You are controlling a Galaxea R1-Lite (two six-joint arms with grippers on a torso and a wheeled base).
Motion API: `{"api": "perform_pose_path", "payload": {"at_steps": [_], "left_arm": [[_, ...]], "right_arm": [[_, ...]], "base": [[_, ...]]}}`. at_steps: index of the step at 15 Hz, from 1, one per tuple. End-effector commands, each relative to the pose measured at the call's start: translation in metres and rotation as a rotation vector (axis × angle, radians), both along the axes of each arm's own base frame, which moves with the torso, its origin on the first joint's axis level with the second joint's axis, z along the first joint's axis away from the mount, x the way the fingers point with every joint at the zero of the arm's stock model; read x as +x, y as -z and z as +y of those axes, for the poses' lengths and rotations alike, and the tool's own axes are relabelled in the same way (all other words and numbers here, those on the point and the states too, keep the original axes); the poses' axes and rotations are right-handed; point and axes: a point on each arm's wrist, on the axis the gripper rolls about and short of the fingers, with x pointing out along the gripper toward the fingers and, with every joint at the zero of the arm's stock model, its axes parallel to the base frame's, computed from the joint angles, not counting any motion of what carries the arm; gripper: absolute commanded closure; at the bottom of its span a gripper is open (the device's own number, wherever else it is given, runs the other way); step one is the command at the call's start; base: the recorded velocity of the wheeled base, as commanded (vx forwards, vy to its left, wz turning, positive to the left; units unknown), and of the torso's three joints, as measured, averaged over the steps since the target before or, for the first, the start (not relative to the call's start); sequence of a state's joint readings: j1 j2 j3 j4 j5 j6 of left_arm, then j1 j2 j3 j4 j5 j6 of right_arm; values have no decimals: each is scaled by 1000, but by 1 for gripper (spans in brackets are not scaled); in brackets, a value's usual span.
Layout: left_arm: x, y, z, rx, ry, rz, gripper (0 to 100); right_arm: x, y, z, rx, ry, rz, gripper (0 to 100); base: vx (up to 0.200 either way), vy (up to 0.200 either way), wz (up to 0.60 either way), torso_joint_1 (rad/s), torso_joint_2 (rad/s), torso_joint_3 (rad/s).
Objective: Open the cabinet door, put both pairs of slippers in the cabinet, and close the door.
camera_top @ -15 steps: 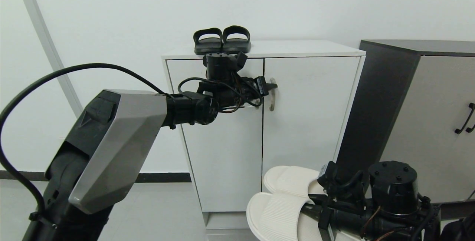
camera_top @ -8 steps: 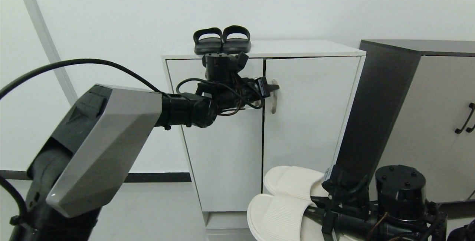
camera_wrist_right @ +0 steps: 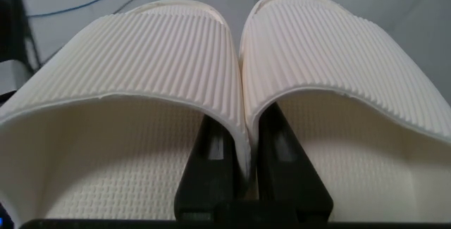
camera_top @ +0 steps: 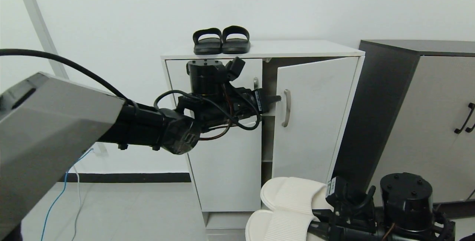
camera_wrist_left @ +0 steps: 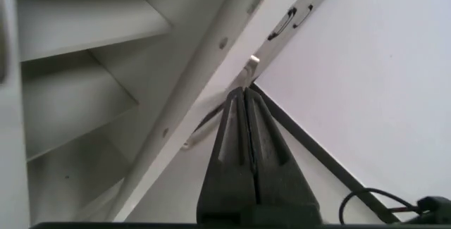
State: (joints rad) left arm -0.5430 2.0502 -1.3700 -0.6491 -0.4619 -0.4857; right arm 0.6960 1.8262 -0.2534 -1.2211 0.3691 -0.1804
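Head view: cabinet door (camera_top: pixel 315 122) ajar, shelves (camera_wrist_left: pixel 84 21) inside, left end effector (camera_top: pixel 276 99) pinched closed, right end effector (camera_wrist_right: pixel 246 165) clamping white slippers (camera_top: pixel 287 202)

Pair of cream ribbed foam slippers (camera_top: pixel 287 204): the near ends are cut off by the head view's lower edge. In the right wrist view both outer sides run past the frame.

Right gripper (camera_wrist_right: pixel 246 165): its fingers pass under the straps and pinch the two inner walls. The tips are hidden.

Left gripper (camera_wrist_left: pixel 244 96): fingers pressed flat together, bases cut by the frame edge. Whether the tip touches the curved metal handle (camera_top: pixel 285 107) of the white cabinet's right door (camera_top: pixel 315 122) cannot be told.

White cabinet's left door (camera_top: pixel 222 167): upper part covered by the wrist and cables.

Cabinet interior (camera_top: pixel 268 129): a dark gap, mostly hidden behind the doors.

Dark grey cabinet (camera_top: pixel 408 115): cut off at the right edge.
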Motion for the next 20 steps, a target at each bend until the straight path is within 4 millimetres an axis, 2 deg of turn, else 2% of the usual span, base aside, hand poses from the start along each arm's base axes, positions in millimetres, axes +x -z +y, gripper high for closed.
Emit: {"api": "perform_pose_path", "payload": {"at_steps": [1, 3, 5, 8, 13, 16, 18, 20], "left_arm": [[-27, -16, 16, -11, 1, -22, 100], [-27, -17, 21, -17, -9, -25, 100], [-13, -14, 23, -21, -28, -27, 100], [12, -5, 15, -28, -43, -26, 100], [36, -7, 1, -52, -42, -2, 100], [35, -7, -5, -47, -28, 7, 100], [22, -8, -15, -43, 2, 8, 100], [5, -10, -16, -42, 25, 5, 100]], "right_arm": [[-3, 1, -1, 1, -20, 9, 100], [-7, 2, 0, -3, -37, 14, 100], [-9, 2, 2, -5, -48, 15, 100], [-10, 3, 2, -7, -51, 17, 100], [-14, 4, 3, -17, -63, 16, 100], [-14, 6, 3, -23, -63, 21, 100], [-14, 6, 3, -24, -63, 22, 100], [-14, 6, 3, -24, -64, 22, 100]], "base": [[0, 0, 0, 0, 0, 0], [0, 0, 0, 0, 0, 0], [0, 0, 0, 0, 0, 0], [0, 0, 0, 0, 0, 0], [0, 0, 0, 0, 0, 0], [0, 0, 0, 0, 0, 0], [0, 0, 0, 0, 0, 0], [-200, 0, 0, 5, 5, 2]]}}
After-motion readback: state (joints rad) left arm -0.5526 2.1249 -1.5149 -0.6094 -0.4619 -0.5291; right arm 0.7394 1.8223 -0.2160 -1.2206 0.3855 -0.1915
